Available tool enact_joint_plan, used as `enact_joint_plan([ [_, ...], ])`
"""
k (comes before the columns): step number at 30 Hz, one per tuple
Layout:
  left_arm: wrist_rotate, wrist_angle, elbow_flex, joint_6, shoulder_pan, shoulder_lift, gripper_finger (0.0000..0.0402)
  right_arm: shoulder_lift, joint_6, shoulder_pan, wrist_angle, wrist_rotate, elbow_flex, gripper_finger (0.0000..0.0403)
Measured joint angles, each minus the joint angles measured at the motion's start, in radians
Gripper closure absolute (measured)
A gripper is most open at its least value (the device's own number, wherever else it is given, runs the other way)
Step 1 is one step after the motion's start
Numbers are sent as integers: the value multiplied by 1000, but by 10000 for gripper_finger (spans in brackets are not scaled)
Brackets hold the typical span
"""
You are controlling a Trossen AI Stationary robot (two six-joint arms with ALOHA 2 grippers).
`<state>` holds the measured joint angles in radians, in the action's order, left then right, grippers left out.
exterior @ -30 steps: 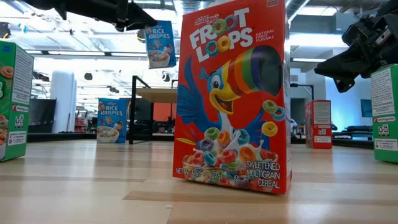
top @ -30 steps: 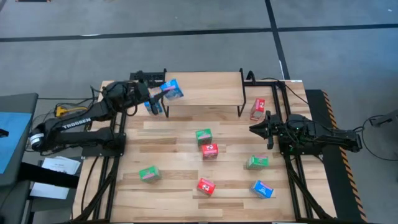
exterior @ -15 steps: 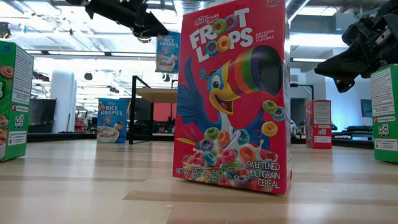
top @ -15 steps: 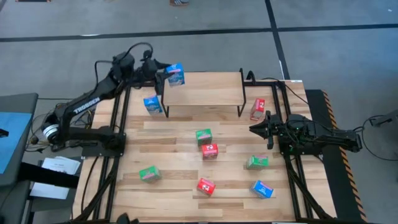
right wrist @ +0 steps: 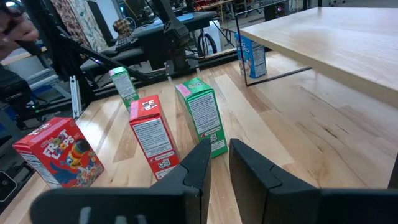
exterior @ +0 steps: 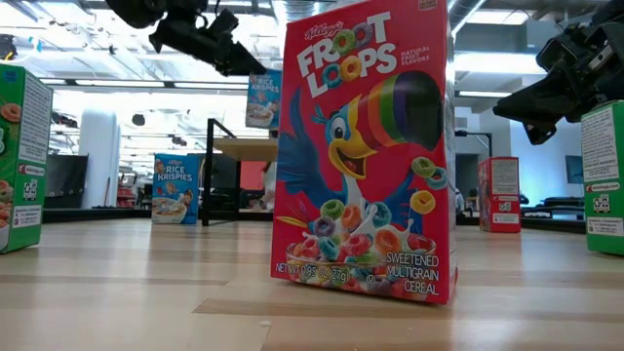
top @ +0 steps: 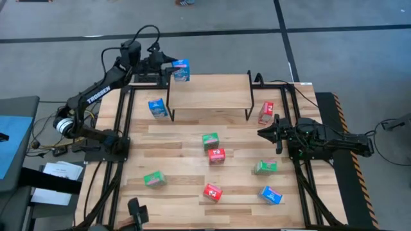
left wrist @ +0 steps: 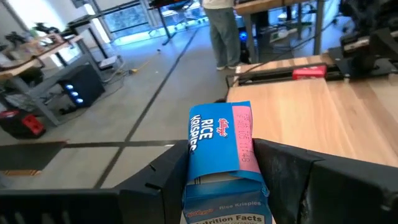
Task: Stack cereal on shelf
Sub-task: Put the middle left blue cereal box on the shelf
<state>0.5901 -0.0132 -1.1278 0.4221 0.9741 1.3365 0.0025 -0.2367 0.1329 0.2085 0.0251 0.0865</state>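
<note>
So your left gripper [top: 168, 66] has swung the blue box [top: 181, 70] toward the table's far side over the last second. A second ago it hung tilted over the shelf's [top: 209, 91] near-left corner, right above the other blue box [top: 157, 107]; now it's farther back, turned more upright, and sitting past the shelf's far-left corner, pretty much off the board's edge from above. The fingers [left wrist: 283, 171] are clamped on both sides of the box, top and Nutrition Facts panel facing the wrist camera.

What that means for you: the pick is done and the carry is underway, but nothing's on the shelf yet. I'd guess you need to bring it back in over the board before lowering, since letting go here looks like it'd miss the wood.

Right gripper [top: 262, 132] hasn't budged. It's parked by the table's right side with fingers together, holding nothing.

The rest of the cereal is unchanged: a red box [top: 266, 112] just beside the shelf's right legs, a green [top: 210, 140] and red [top: 216, 154] pair mid-table, and two more green, a red and a blue box scattered nearer the front. The held box itself looks clean, corners square, not crushed as far as I can tell.
</note>
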Motion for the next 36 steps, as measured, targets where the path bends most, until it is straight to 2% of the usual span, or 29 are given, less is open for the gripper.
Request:
enact_joint_plan([
  [3,56,0,0,-9,22,23,246,0,0,0,0,0,0,321],
  [7,82,3,0,-14,32,64,246,0,0,0,0,0,0,321],
  [18,81,2,0,27,43,118,246,0,0,0,0,0,0,321],
  [26,77,0,0,-24,56,118,246,0,0,0,0,0,0,321],
  [31,35,-2,0,-58,55,118,246,0,0,0,0,0,0,321],
  [36,28,-3,0,-42,55,118,246,0,0,0,0,0,0,321],
])
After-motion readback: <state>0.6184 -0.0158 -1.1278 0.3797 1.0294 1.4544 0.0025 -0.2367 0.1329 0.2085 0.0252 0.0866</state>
